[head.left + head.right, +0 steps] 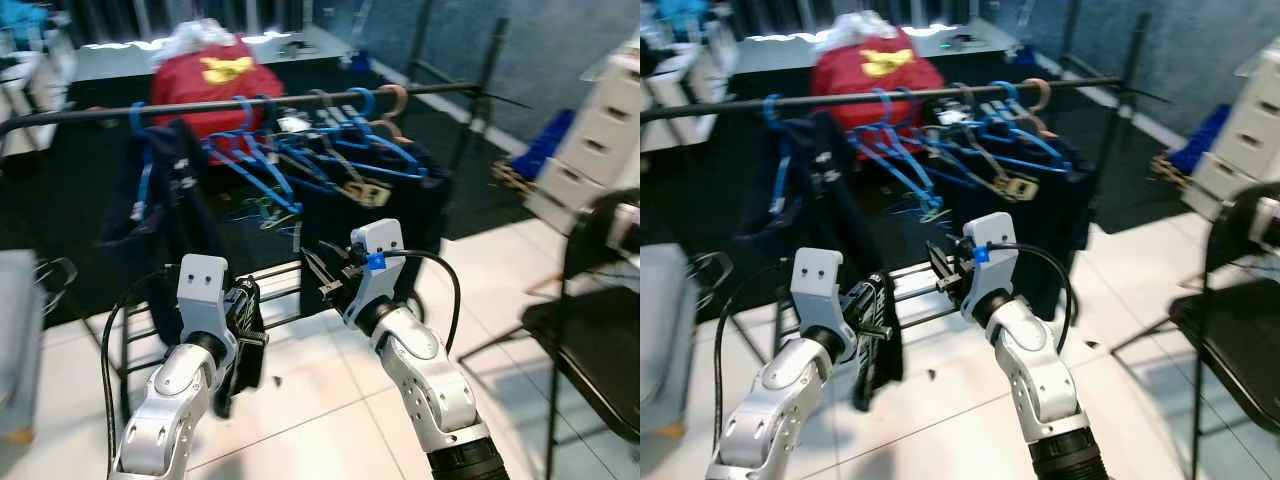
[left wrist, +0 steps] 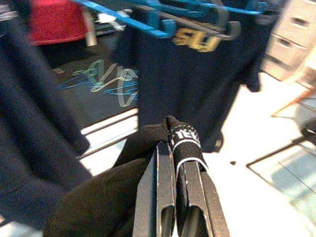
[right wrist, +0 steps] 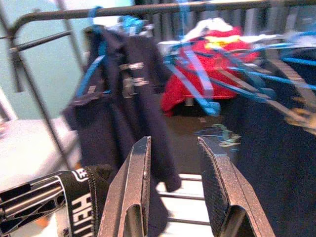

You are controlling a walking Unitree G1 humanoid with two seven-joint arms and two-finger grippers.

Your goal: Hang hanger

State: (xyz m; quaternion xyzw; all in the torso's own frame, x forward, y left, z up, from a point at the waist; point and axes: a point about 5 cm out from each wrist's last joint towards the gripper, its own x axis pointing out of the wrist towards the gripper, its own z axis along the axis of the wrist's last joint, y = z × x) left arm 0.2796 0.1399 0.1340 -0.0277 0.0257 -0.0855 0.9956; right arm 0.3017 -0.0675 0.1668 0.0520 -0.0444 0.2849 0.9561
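A black clothes rail (image 1: 250,105) crosses in front of me, hung with several empty blue hangers (image 1: 300,150) and dark garments (image 1: 170,200). Low before the rack, my left gripper (image 1: 250,335) is shut on a black garment (image 2: 98,197) whose lettered band wraps over the fingertips (image 2: 183,143). The cloth droops below that hand. To its right and slightly higher, my right gripper (image 1: 325,275) is open with nothing between its fingers (image 3: 136,173). It points toward the rack's lower bars.
A red bag (image 1: 215,80) sits behind the rail. A black chair (image 1: 590,330) stands close on the right, with white drawers (image 1: 600,140) beyond it. A grey object (image 1: 15,340) is at the left edge. White tiled floor lies below.
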